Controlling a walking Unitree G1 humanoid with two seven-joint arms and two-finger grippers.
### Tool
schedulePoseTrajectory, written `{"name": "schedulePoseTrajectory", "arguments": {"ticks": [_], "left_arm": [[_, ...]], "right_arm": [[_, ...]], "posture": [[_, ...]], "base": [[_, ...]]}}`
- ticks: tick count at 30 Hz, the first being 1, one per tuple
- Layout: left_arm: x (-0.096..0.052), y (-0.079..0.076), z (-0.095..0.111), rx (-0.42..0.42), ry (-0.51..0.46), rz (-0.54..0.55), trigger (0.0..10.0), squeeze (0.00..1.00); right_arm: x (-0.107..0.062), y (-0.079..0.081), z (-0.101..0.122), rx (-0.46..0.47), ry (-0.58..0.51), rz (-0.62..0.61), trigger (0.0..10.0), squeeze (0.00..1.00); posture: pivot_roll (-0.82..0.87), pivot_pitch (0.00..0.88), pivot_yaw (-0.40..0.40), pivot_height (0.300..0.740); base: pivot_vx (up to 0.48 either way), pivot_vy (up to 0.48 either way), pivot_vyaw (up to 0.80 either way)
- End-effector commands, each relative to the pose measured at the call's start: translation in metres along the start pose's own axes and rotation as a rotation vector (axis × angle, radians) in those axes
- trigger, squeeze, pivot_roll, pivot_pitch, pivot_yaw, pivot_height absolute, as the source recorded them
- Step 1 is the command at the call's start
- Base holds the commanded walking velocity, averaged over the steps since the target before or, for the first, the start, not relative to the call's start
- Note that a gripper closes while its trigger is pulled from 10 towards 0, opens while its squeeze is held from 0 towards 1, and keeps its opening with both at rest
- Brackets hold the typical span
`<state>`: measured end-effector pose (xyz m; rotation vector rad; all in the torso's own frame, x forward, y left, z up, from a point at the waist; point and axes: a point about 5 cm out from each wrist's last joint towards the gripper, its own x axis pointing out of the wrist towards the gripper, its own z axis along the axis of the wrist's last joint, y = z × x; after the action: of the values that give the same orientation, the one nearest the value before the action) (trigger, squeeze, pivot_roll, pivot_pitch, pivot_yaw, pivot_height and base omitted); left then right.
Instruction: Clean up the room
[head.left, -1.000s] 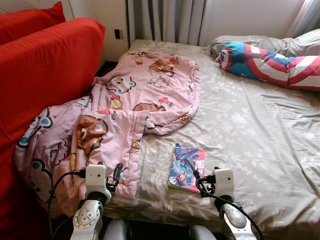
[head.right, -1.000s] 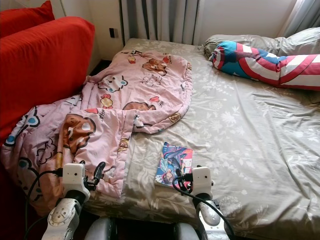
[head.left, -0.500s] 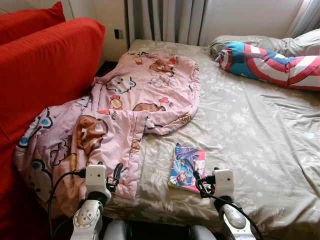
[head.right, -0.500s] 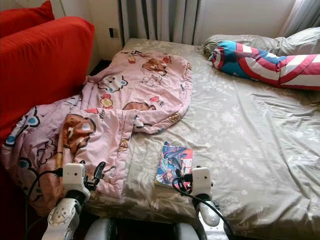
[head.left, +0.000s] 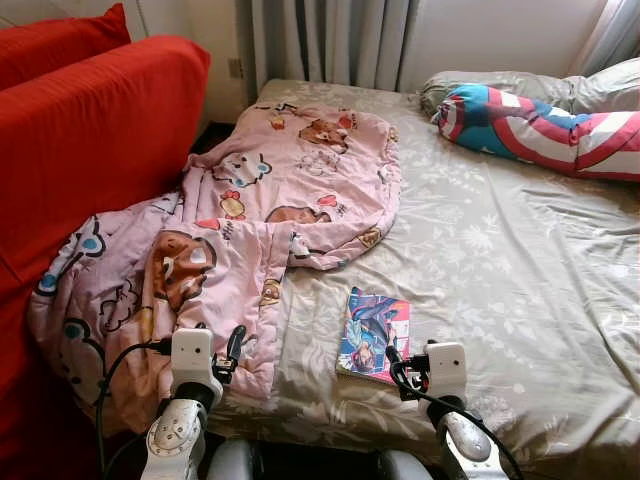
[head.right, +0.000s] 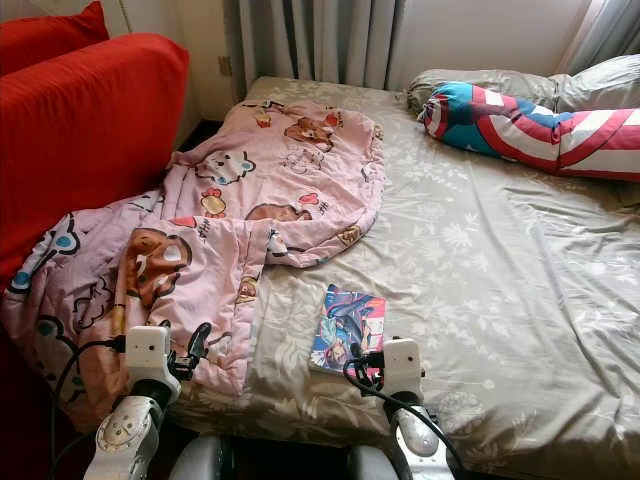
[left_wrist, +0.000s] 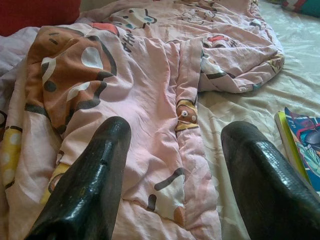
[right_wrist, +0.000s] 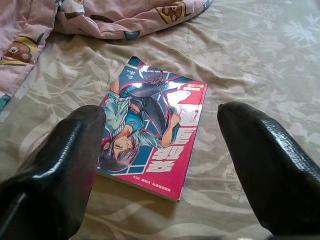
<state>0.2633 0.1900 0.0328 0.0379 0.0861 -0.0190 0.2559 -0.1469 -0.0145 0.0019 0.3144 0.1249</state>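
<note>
While both arms reach forward over the near edge of the bed (head.left: 520, 300), the right gripper (right_wrist: 162, 165) hovers low just short of the book (head.left: 374, 334), its two black fingers spread wide with nothing between them; in the right wrist view the book lies ahead of the gap, flat on the sheet, its glossy cover showing a drawn figure on blue and pink. To the left, the left gripper (left_wrist: 175, 185) hangs above the near corner of the quilt (head.left: 230, 250), fingers likewise apart and empty; in the left wrist view the pink fabric with its cartoon bears spreads beneath them, and the book's edge shows off to one side. Black cables loop from both wrists. Just beyond the grippers, the book sits near the bed's near edge, right of the quilt's near flap and apart from it. That quilt is rumpled and folded over itself, spilling off the bed's left side against the red sofa (head.left: 90, 150), and stretching back toward the far left corner. On the right, the beige floral sheet lies wrinkled. At the far right, a blue, red and white striped bolster (head.left: 540, 118) rests at the head of the bed against a grey pillow (head.left: 500, 84). Farthest back, grey curtains (head.left: 330, 40) hang against the wall
</note>
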Motion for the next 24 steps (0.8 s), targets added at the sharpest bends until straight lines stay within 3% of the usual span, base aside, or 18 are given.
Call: {"name": "schedulePoseTrajectory", "arguments": {"ticks": [1, 8, 13, 24], "left_arm": [[0.0019, -0.0026, 0.0022, -0.007, -0.005, -0.008, 10.0, 0.0], [0.0019, -0.003, 0.0022, -0.008, -0.005, -0.008, 10.0, 0.0], [0.0019, -0.0029, 0.002, -0.008, -0.004, -0.01, 10.0, 0.0], [0.002, -0.0031, 0.002, -0.007, -0.004, -0.01, 10.0, 0.0]], "right_arm": [[0.0011, -0.0033, 0.0022, 0.001, -0.009, -0.011, 10.0, 0.0], [0.0017, -0.0021, -0.0007, -0.015, 0.019, -0.003, 10.0, 0.0], [0.0018, -0.0016, -0.0018, -0.011, 0.025, -0.003, 10.0, 0.0], [0.0009, -0.0035, -0.0023, 0.004, 0.014, -0.006, 10.0, 0.0]], "posture": [[-0.13, 0.052, -0.053, 0.645], [-0.13, 0.054, -0.054, 0.645], [-0.13, 0.055, -0.053, 0.615], [-0.13, 0.055, -0.053, 0.615]], "base": [[0.0, 0.0, 0.0], [0.0, 0.0, 0.0], [0.0, 0.0, 0.0], [0.0, 0.0, 0.0]]}}
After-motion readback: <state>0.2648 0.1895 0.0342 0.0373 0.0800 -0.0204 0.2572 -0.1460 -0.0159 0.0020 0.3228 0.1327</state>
